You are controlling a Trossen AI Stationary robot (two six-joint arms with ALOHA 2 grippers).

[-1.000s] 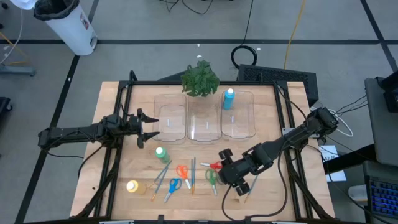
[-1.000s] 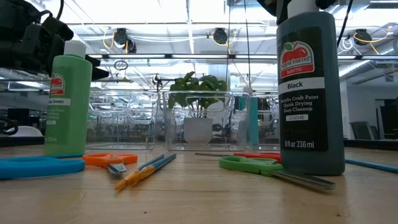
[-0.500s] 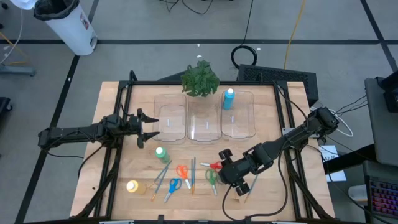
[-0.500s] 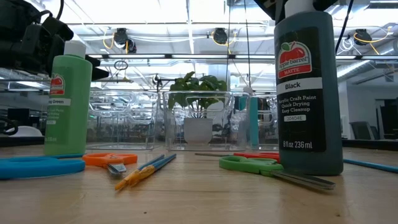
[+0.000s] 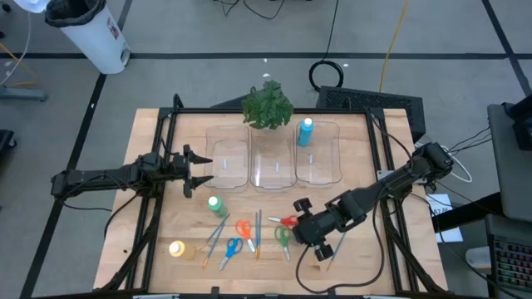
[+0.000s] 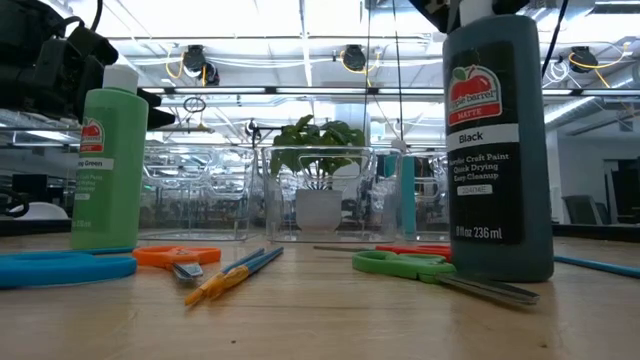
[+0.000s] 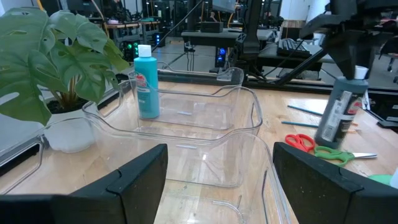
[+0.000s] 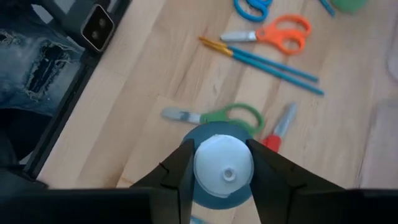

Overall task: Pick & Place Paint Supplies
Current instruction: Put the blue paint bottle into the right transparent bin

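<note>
The right gripper (image 5: 309, 233) clenched the white cap of a dark paint bottle (image 6: 497, 150), which stood upright near the table's (image 5: 366, 257) front edge, at about four o'clock from the green bottle (image 5: 214, 204). Green scissors (image 6: 420, 270) lay just beside its base. The left gripper (image 5: 199, 172) waited with fingers spread at nine o'clock of the bins (image 5: 274, 156).

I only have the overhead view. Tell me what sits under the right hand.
Observer: A dark paint bottle; its label reads Black.
Operator: Confirm the grip.
Observer: The right hand is shut on the bottle's white cap.
Operator: Report the left hand.
Observer: The left hand is open and faces the nearest clear bin, which is empty.
</note>
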